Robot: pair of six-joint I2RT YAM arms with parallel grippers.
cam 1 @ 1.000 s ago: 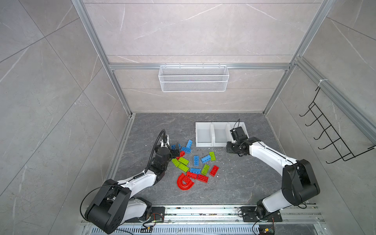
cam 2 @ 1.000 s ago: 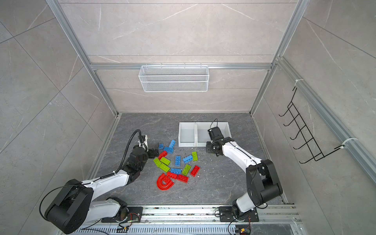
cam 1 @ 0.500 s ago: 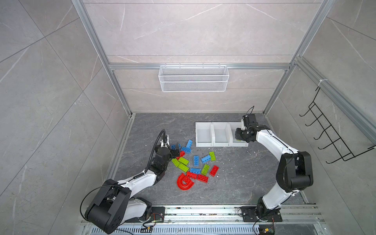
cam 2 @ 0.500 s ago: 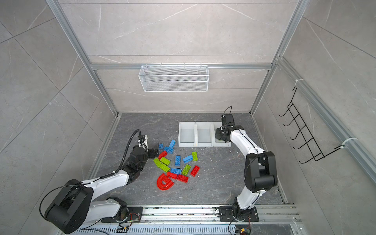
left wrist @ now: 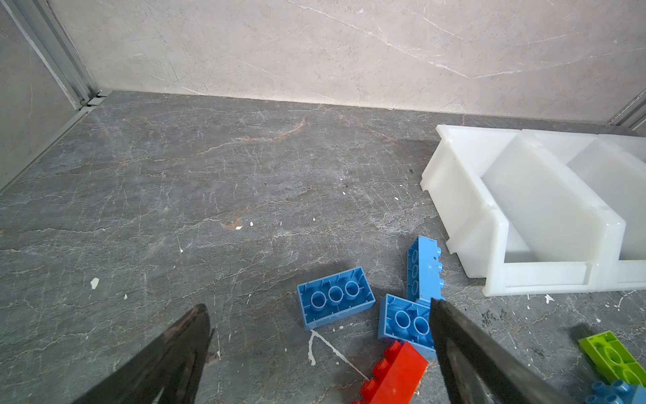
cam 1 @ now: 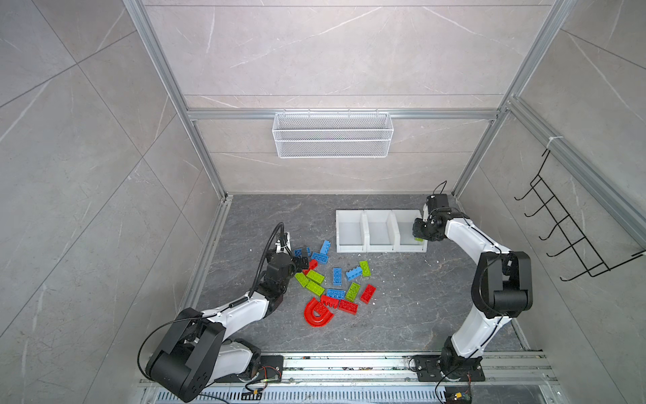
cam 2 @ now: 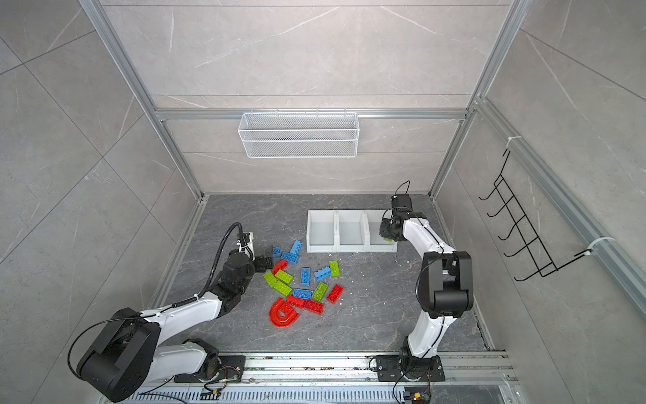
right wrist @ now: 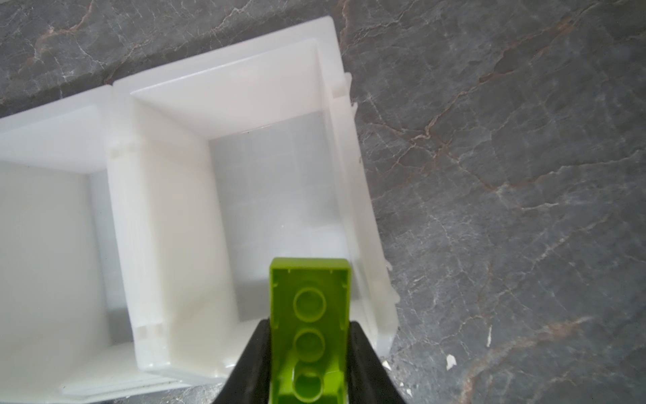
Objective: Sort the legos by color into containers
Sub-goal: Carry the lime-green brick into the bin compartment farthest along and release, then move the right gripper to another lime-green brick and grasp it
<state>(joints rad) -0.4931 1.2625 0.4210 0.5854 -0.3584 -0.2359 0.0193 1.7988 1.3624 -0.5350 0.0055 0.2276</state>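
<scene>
The legos (cam 1: 335, 283) lie scattered on the dark floor in both top views: red, blue and lime green bricks, plus a red arch (cam 1: 318, 313) (cam 2: 283, 313). Behind them stand the three white containers (cam 1: 364, 227) (cam 2: 335, 227), with no brick seen inside. My right gripper (cam 1: 419, 238) (right wrist: 309, 325) is shut on a lime green lego (right wrist: 309, 290), held above the right-most container (right wrist: 167, 210) near its front right corner. My left gripper (cam 1: 302, 260) (left wrist: 318, 306) is open and low at the pile's back left. Nothing is between its fingers.
A white wire mesh basket (cam 1: 332, 134) hangs on the back wall. A black hook rack (cam 1: 573, 238) hangs on the right wall. Aluminium frame posts mark the corners, and a rail (cam 1: 349, 363) runs along the front where both arm bases are mounted.
My right arm has swung from in front of the containers to the back right, carrying the green lego above the right-most container. The left arm has not moved.
</scene>
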